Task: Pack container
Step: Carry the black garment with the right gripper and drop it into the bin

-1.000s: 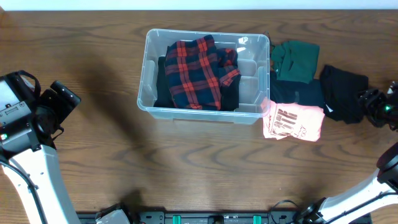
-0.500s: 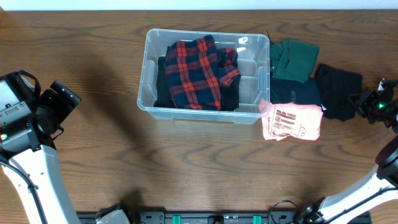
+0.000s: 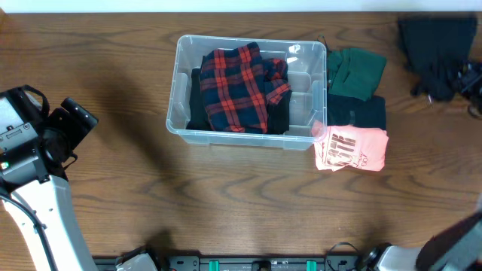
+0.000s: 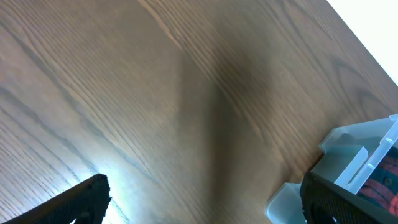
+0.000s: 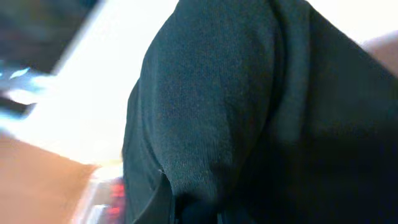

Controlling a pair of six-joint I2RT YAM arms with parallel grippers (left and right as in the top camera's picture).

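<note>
The container [image 3: 174,90] is a clear plastic bin at the table's middle back, with a red plaid shirt [image 3: 241,86] lying over dark clothes inside. Its corner [image 4: 364,140] shows at the right of the left wrist view. My right gripper [image 3: 461,79] is at the far right back, shut on a black garment [image 3: 437,41] that hangs lifted off the table. That black garment [image 5: 249,106] fills the right wrist view and hides the fingers. My left gripper [image 3: 84,119] hovers at the left, open and empty, its fingers [image 4: 74,202] wide over bare wood.
Right of the container lie a green garment [image 3: 358,71], a dark garment [image 3: 360,113] and a pink printed shirt [image 3: 352,148], touching the bin's right corner. The left arm's base stands at the front left.
The right gripper closed on the black garment and lifted it from the table's right side toward the back right. The pink shirt shifted slightly left. The left arm stayed put.
</note>
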